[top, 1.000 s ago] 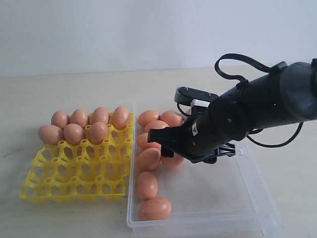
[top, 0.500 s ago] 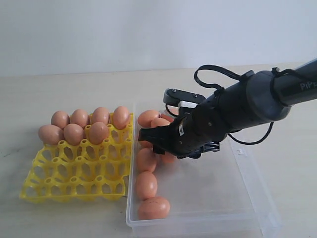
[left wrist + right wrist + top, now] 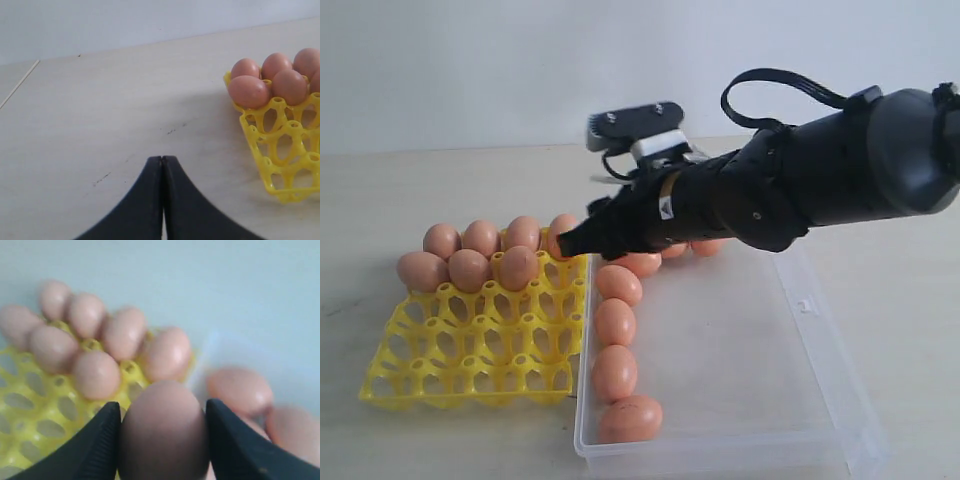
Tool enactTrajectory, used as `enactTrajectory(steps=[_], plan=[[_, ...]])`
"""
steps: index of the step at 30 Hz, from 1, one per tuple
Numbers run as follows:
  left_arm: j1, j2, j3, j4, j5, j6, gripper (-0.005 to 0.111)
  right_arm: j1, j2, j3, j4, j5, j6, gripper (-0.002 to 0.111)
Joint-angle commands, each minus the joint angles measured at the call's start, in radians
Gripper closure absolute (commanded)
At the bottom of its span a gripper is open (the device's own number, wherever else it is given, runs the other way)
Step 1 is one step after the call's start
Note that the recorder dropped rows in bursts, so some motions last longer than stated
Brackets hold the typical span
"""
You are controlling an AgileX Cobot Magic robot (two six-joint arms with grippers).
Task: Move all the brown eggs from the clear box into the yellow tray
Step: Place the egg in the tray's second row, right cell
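Note:
My right gripper [image 3: 163, 416] is shut on a brown egg [image 3: 163, 435], one finger on each side of it. In the exterior view the right gripper [image 3: 576, 241] hangs raised over the gap between the yellow tray [image 3: 470, 352] and the clear box [image 3: 740, 360], and the arm hides most of that held egg. Several brown eggs [image 3: 480, 255] fill the tray's far cups. More eggs [image 3: 616, 322] lie along the box's left side and far end. My left gripper [image 3: 162, 160] is shut and empty, raised over bare table beside the tray [image 3: 280, 150].
The tray's near rows of cups [image 3: 460, 375] hold nothing. The right arm's black body [image 3: 820, 185] and its cable loop span the far end of the box. Pale tabletop [image 3: 400, 180] surrounds both containers.
My right gripper has closed on an egg in the box, then risen and swung left toward the tray with it. The left gripper's earlier state is not shown.

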Motion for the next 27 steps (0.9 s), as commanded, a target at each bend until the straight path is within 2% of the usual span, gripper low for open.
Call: enactTrajectory(steps=[1,6,13,20,23,27], plan=[[-0.006,-0.006,-0.004,-0.002,-0.009,-0.005,0.107,0.046,0.021,0.007,-0.013,-0.258,-0.213,0.108],[-0.006,-0.006,-0.004,-0.002,-0.009,-0.005,0.107,0.045,0.101,0.005,-0.011,-0.506,-0.249,0.108],[-0.006,-0.006,-0.004,-0.002,-0.009,-0.005,0.107,0.045,0.179,-0.028,-0.007,-0.518,-0.353,0.108],[-0.006,-0.006,-0.004,-0.002,-0.009,-0.005,0.107,0.043,0.234,-0.028,0.078,-0.545,-0.407,0.108],[-0.006,-0.006,-0.004,-0.002,-0.009,-0.005,0.107,0.043,0.247,-0.037,0.101,-0.539,-0.405,0.104],[-0.006,-0.006,-0.004,-0.002,-0.009,-0.005,0.107,0.033,0.264,-0.06,0.12,-0.534,-0.276,0.088]])
